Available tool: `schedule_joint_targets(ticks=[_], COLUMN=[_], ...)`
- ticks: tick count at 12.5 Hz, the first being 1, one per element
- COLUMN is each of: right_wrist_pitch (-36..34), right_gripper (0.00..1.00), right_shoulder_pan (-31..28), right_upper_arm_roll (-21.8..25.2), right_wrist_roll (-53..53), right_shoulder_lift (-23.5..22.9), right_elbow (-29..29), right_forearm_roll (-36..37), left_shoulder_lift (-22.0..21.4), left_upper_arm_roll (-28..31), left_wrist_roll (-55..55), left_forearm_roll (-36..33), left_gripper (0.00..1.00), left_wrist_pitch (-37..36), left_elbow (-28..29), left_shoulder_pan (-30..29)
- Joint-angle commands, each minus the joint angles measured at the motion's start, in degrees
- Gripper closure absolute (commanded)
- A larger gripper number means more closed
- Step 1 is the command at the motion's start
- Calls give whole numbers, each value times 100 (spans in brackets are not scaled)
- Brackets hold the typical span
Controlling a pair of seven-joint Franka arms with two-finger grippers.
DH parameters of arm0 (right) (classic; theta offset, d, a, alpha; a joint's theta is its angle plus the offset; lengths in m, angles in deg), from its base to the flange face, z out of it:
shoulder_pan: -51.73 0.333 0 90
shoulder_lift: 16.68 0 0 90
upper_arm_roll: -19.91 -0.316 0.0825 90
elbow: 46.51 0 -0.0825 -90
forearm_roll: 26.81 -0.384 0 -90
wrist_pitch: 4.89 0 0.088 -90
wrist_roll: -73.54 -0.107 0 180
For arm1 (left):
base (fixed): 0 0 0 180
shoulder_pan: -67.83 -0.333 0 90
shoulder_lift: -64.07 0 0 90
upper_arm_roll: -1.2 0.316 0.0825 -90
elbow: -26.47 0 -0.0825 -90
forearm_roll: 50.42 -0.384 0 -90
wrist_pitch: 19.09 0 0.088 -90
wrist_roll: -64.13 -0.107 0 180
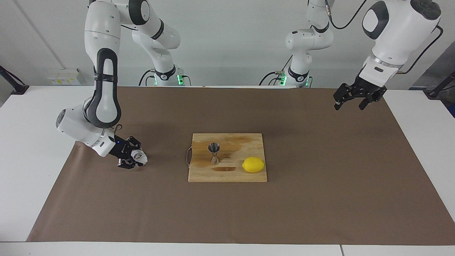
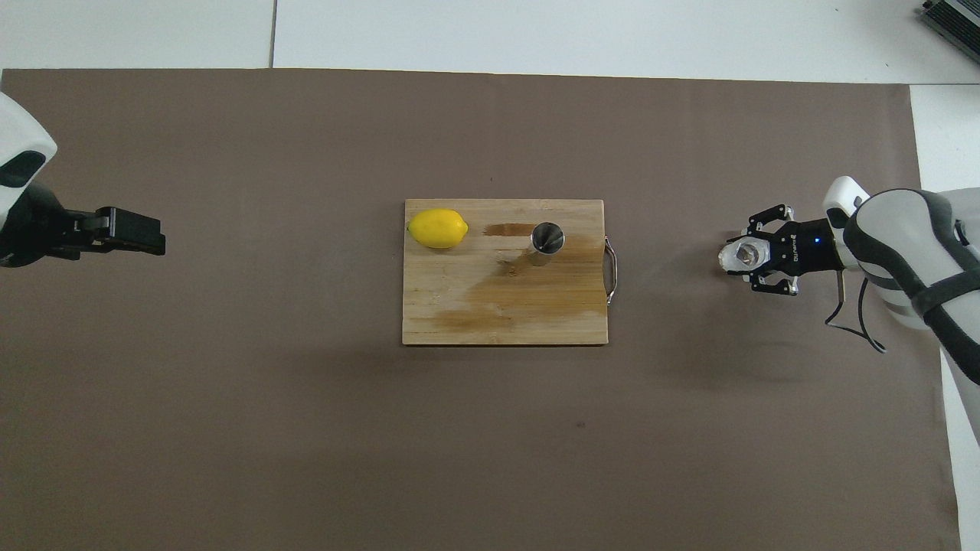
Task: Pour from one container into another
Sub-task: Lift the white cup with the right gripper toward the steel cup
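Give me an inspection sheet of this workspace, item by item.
Surface: brown mat on a white table; wet stains on the board.
Job's things: glass on the mat toward the right arm's end; jigger upright on the board.
Clutter: lemon on the board beside the jigger.
Grippers: right gripper low at the mat, shut on the glass; left gripper open, raised over the mat, waiting.
Cables: black cable looped at the right wrist.
Surroundings: white wall.
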Motion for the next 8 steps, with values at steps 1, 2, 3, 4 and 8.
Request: schedule_joint_targets(ticks=[1,2,3,4,8], right_wrist_pitch=[60,52,60,113,228], right_gripper=[70,70,70,70,70], right_shoulder_pan=[-18,8,139,332,1228], right_upper_arm_roll=[-14,-23,-23,-6,-23], right_wrist_roll=[106,2,-243,-594,-3000], right_shoulder_lift=[17,70,175,307,712], right_elbow=[-43,-78,-87,-95,-481], right_forearm_roll=[-173,-121,-51,141,1827], left_shoulder_lift=[-120,-138,-120,-51,-6], left_upper_arm_roll=[60,121,304,497,526], left_wrist_roll=[-76,-59,-59,-67,-417], left_forearm_roll=[-163,-154,-146,-128,-198], left_gripper=[0,0,0,0,0], left_wrist_pitch=[-195,-230,-300,-466,-740], left_elbow=[105,123,45,-156,-422], left_shoulder_pan=[138,320,488,628,560])
